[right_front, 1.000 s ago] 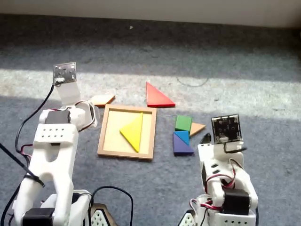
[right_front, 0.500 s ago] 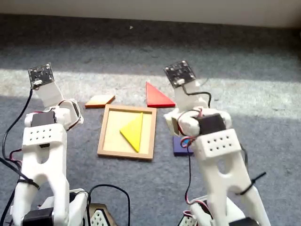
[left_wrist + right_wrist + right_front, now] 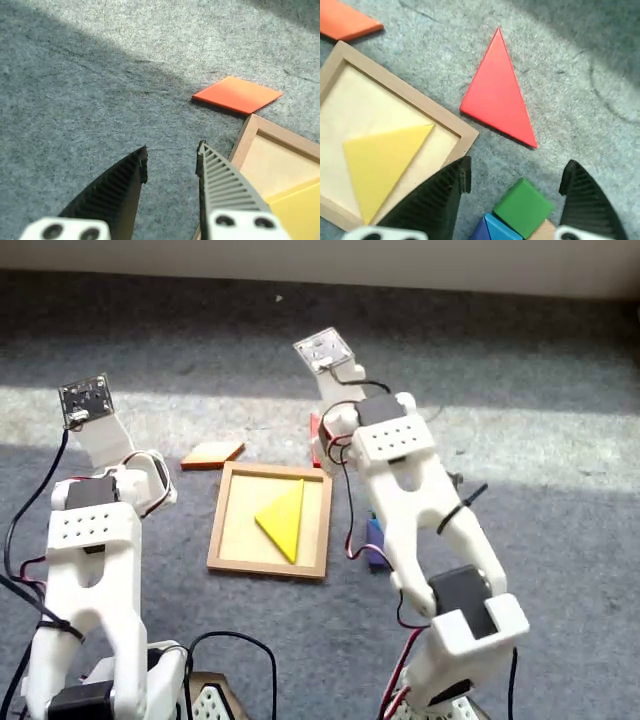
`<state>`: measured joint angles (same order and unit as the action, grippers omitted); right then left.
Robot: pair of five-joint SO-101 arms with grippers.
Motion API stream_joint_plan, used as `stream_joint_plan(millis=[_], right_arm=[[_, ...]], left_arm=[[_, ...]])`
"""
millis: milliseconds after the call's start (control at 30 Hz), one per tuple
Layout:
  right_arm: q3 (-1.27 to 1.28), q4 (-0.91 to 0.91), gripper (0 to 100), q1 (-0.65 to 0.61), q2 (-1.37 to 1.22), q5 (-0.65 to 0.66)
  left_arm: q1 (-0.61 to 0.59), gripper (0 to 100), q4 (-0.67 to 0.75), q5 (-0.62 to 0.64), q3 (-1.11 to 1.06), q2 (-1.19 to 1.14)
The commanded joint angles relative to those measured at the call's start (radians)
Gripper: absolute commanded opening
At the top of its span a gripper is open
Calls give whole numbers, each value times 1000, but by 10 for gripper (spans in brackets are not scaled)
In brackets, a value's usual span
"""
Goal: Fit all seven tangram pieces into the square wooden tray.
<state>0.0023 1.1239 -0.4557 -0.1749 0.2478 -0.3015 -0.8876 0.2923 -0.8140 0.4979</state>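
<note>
Tray (image 3: 218, 530): yellow triangle (image 3: 284, 519) in, rest out.
Right gripper (image 3: 517, 170): fingers wide, prob. to grab red triangle (image 3: 499, 95).
Left gripper (image 3: 172, 148): fingers partly apart, empty.

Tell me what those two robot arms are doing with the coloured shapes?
They're doing a tangram puzzle. Just the yellow triangle piece lies in the square wooden tray. The right end effector hangs open above the carpet between the red triangle piece and the green square block, holding nothing. The left end effector is open too, near the orange flat parallelogram outside the tray.
</note>
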Motion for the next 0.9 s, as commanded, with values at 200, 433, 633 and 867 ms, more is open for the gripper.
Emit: stream_joint_plan(millis=[200,433,633,867], right_arm=[[-237,-18,289,-74,-213,-3],[-472,-10,289,-71,-437,-6],[-615,27,289,-50,-558,-3],[-647,67,289,-28,-633,35]], left_arm=[[-10,178,11,12,4,36],[-10,178,11,9,4,38],[-10,178,11,8,4,38],[-10,178,11,8,4,35]])
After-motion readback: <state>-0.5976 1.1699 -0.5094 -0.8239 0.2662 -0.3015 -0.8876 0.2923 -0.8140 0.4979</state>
